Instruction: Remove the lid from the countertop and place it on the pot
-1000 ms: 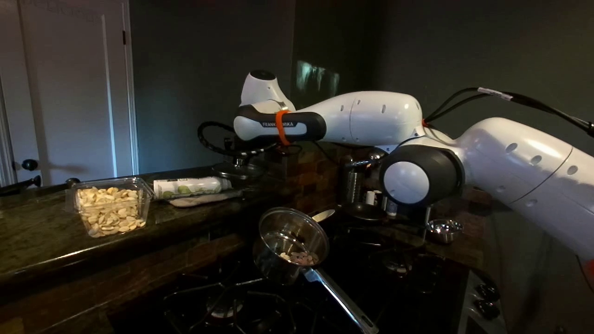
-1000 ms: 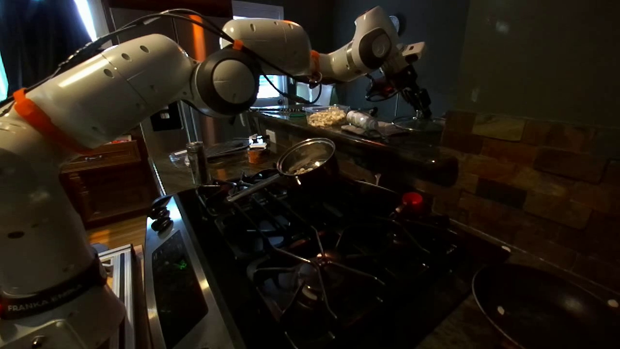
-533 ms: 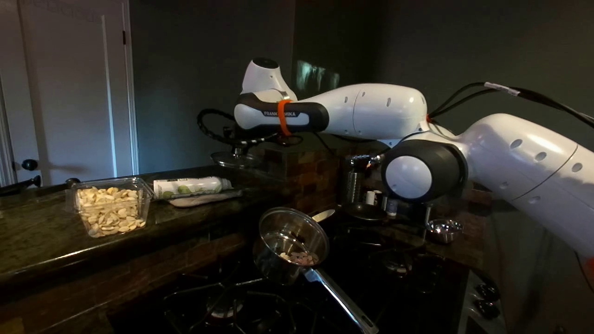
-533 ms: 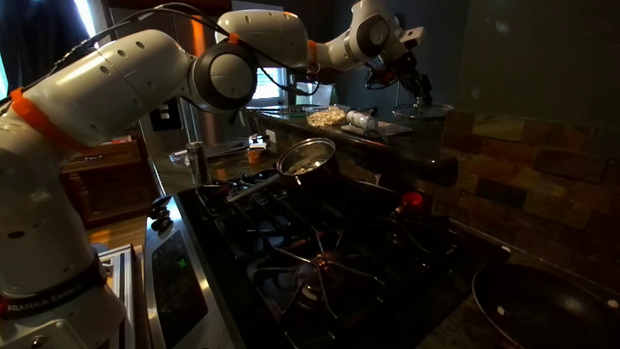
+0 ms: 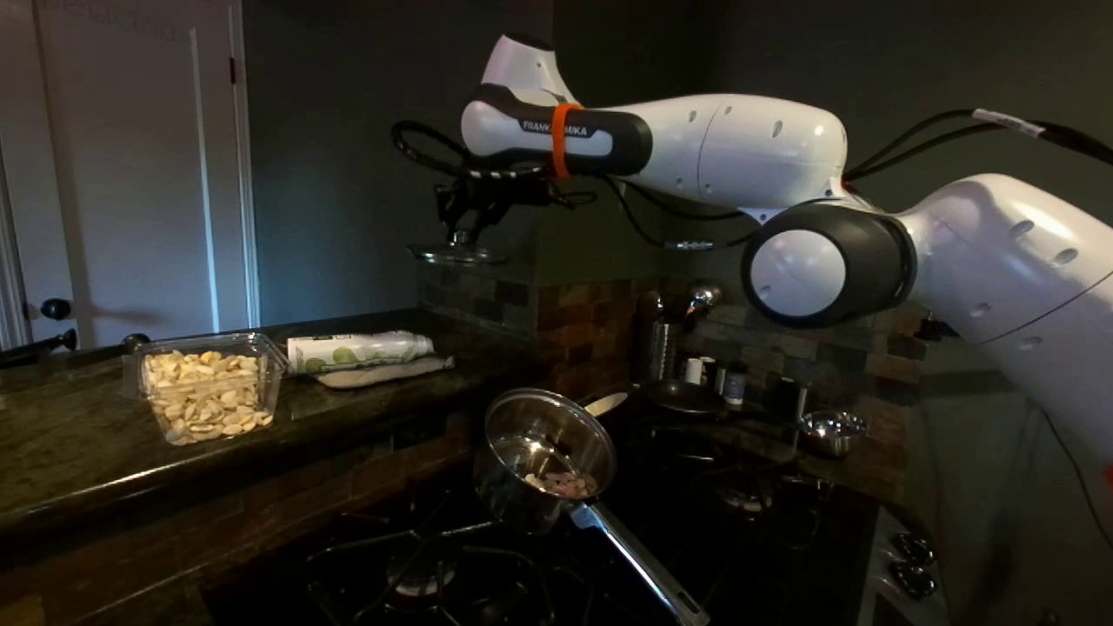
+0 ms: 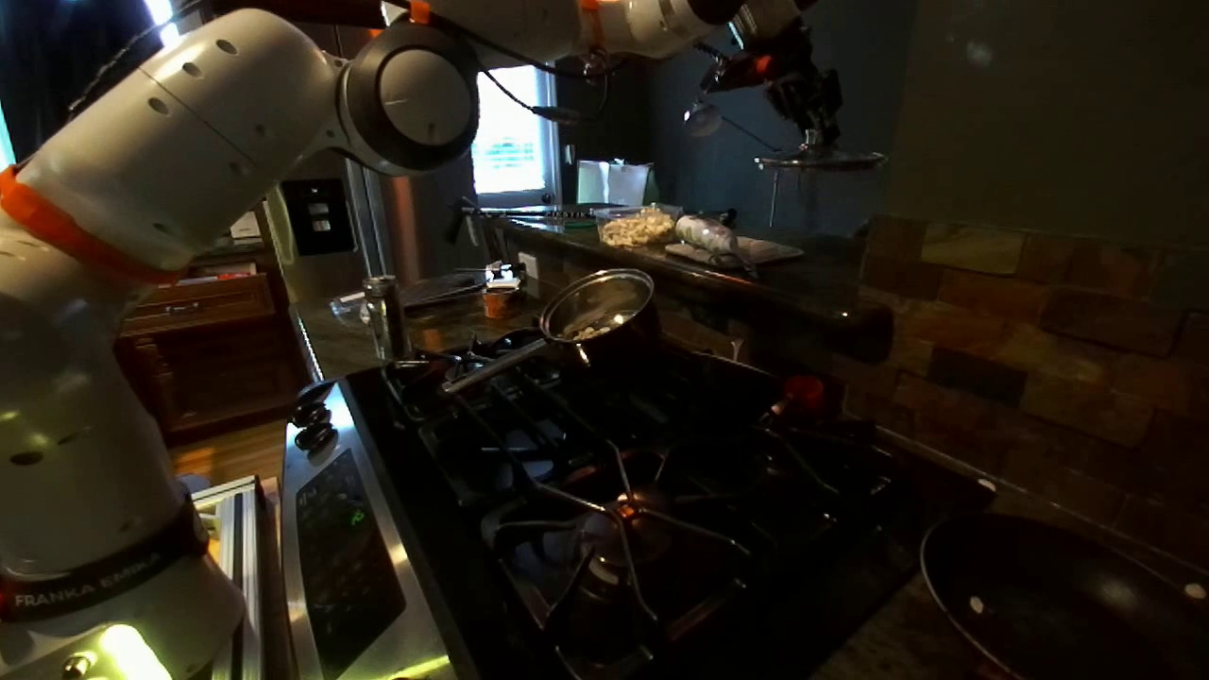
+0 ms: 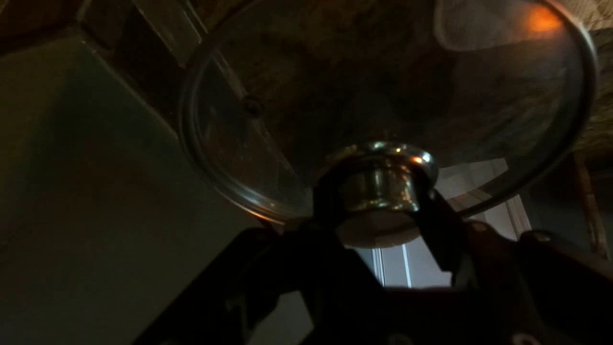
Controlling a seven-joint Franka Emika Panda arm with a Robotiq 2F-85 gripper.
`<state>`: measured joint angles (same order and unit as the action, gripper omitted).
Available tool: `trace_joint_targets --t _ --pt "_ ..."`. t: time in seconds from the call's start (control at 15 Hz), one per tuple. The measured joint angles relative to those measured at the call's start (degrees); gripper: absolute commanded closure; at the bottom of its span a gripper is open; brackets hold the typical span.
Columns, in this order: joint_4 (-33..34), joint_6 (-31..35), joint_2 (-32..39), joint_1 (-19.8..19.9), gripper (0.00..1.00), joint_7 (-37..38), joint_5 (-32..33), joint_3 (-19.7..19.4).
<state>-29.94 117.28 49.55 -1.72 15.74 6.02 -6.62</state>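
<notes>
A round glass lid (image 7: 383,81) with a metal rim hangs in the air, almost level, above the raised countertop (image 5: 78,452). My gripper (image 7: 377,189) is shut on its shiny metal knob, one dark finger on each side. In both exterior views the lid (image 5: 456,255) (image 6: 820,162) shows edge-on below the gripper (image 5: 459,231), well apart from the counter. Lower down, the steel pot (image 5: 509,500) stands uncovered on the stove, its long handle pointing toward the stove's front. Pale pieces lie at the bottom of the pot (image 6: 604,295).
On the raised counter are a clear tub of pale nuts or beans (image 5: 209,396), a printed tube (image 5: 356,350) and a cloth-like flat item (image 5: 383,374). A dark pan (image 6: 1067,595) and a steel bowl (image 5: 832,432) stand by the stove. Tiled wall (image 6: 1020,312) rises behind.
The lid has risen from the counter in my gripper's hold and now hangs clearly above it. The arm has gone up with it. The pot and counter items have not moved.
</notes>
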Motion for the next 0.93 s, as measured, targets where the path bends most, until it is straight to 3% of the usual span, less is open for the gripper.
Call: trace_joint_targets --t 0.27,0.33,0.8,0.87,0.93 --pt "-0.31 -7.16 -3.03 -0.43 0.77 -3.51 -1.06 2.67" --pt "-0.39 -8.4 -3.6 -0.65 0.52 -3.76 -1.1 3.25" --pt "-0.97 -9.66 -4.72 -1.26 0.52 -3.77 -1.09 3.54" --pt "-1.03 -9.66 -4.72 -1.26 0.77 -3.77 -1.09 3.54" --pt "-1.07 -9.66 -4.72 -1.26 0.77 -3.77 -1.09 3.54"
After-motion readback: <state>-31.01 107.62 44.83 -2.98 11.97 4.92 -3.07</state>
